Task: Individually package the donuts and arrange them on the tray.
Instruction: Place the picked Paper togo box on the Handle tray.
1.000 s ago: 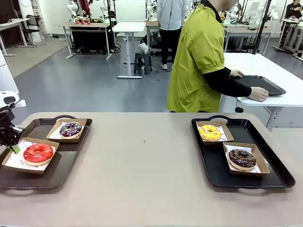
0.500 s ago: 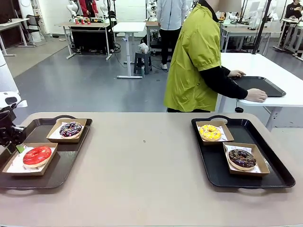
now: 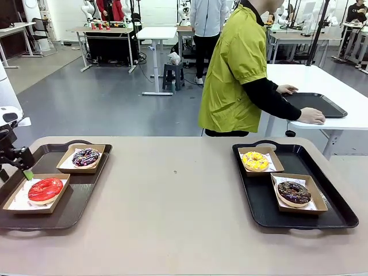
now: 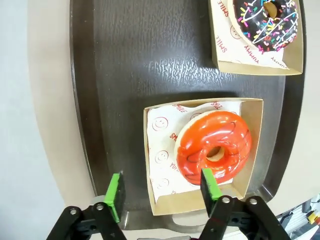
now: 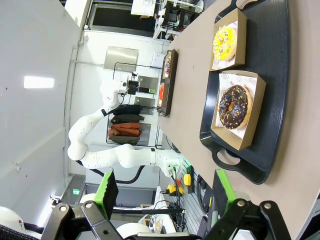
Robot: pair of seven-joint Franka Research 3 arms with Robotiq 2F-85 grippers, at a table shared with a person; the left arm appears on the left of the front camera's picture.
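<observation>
Here the red donut [image 4: 214, 147] lies below the open left end effector [image 4: 162, 191].

We see bright, even overhead room light; soft shadows only. Front view sharp. Left wrist view: glare on red donut [image 4: 214, 148] glaze and dark tray [image 4: 150, 60]. Right wrist view: strong wide-angle distortion at edges.

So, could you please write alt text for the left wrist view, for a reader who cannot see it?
The open left gripper hangs above a red donut lying in a paper-lined cardboard box on a dark tray, holding nothing. A second box at the top edge holds a dark donut with multicoloured sprinkles.
</observation>
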